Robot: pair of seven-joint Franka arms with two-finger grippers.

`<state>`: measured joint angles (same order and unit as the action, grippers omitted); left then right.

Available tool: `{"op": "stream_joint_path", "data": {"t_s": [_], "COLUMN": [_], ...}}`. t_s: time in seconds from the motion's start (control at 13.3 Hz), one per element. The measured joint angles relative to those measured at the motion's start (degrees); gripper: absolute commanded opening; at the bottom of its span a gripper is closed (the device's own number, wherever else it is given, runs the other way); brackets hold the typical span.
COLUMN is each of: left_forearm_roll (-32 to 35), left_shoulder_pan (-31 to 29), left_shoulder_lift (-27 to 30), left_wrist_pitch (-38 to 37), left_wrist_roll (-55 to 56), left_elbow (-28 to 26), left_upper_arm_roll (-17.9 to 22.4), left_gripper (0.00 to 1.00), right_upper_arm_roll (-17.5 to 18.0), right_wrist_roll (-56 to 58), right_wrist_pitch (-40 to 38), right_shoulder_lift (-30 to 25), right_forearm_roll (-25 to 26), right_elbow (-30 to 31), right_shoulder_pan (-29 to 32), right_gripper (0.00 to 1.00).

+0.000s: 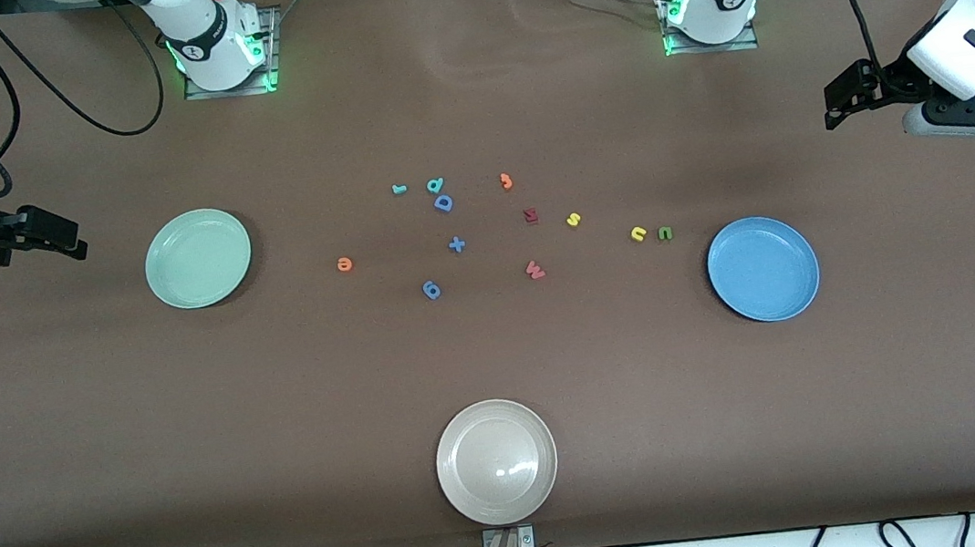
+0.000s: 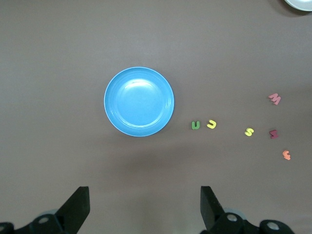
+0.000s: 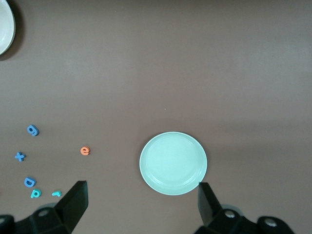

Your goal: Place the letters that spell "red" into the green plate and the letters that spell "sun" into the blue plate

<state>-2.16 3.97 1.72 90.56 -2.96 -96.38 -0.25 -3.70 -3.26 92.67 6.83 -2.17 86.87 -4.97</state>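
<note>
The green plate [image 1: 197, 257] [image 3: 173, 163] lies toward the right arm's end, the blue plate [image 1: 762, 268] [image 2: 139, 101] toward the left arm's end. Between them lie the orange "e" [image 1: 344, 264] [image 3: 85, 151], teal "d" [image 1: 435, 186] and teal "r" [image 1: 399, 189]. The yellow "s" [image 1: 573, 220], yellow "u" [image 1: 638, 234] [image 2: 211, 125] and green "n" [image 1: 665, 234] [image 2: 195, 126] lie closer to the blue plate. My right gripper [image 1: 66, 237] [image 3: 141, 184] hangs open and empty over the table beside the green plate. My left gripper [image 1: 835, 103] [image 2: 145, 190] hangs open and empty over the table's end by the blue plate.
A beige-white plate [image 1: 496, 461] sits nearest the front camera. Among the letters lie a blue "D" [image 1: 443, 203], a blue plus [image 1: 457, 244], a blue "g" [image 1: 432, 290], an orange hooked piece [image 1: 506, 181], a dark red letter [image 1: 530, 215] and a pink "W" [image 1: 534, 270].
</note>
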Motion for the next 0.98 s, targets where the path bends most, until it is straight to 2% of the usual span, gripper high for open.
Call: {"op": "stream_joint_path", "data": {"t_s": [0.98], "left_forearm_roll": [0.00], "left_shoulder_pan": [-0.33], "left_shoulder_lift": [0.02], "left_wrist_pitch": [-0.17], "left_wrist_roll": [0.00], "left_elbow": [0.00], "left_upper_arm_roll": [0.07], "left_gripper": [1.00], "right_upper_arm_roll": [-0.03], "right_wrist_roll": [-0.27], "right_wrist_pitch": [-1.78], "right_shoulder_lift": [0.00], "right_forearm_roll": [0.00], "right_elbow": [-0.01], "right_shoulder_pan": [0.00], "right_gripper": [1.00]}}
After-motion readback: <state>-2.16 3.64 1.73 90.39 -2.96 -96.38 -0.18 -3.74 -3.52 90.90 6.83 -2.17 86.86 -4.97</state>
